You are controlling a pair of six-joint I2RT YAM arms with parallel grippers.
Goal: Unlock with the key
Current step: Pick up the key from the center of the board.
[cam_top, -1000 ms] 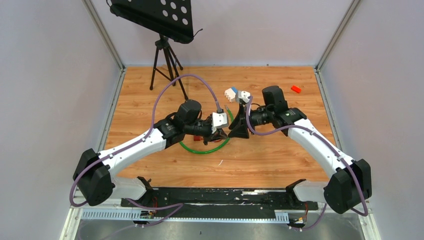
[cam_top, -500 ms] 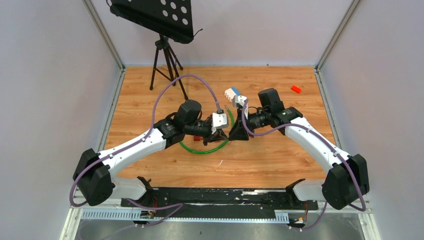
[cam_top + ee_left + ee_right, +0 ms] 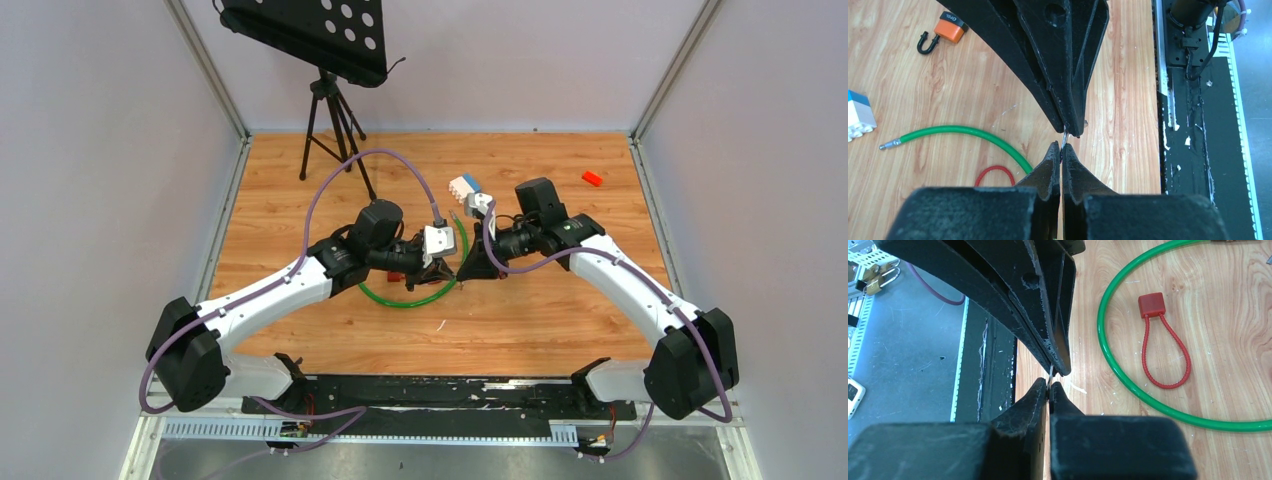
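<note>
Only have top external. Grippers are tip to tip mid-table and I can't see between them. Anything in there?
Observer: Left wrist view shows a thin metal blade, likely the key, pinched in the shut left gripper.
Operator: Right one on it too?
Observer: Yes. In the right wrist view the right gripper is shut on the same blade, its tips meeting the left's.
Operator: Red speck far right of the table, is that a lock?
Observer: No, top external shows it as a plain red block, lying alone with nothing touching it.
</note>
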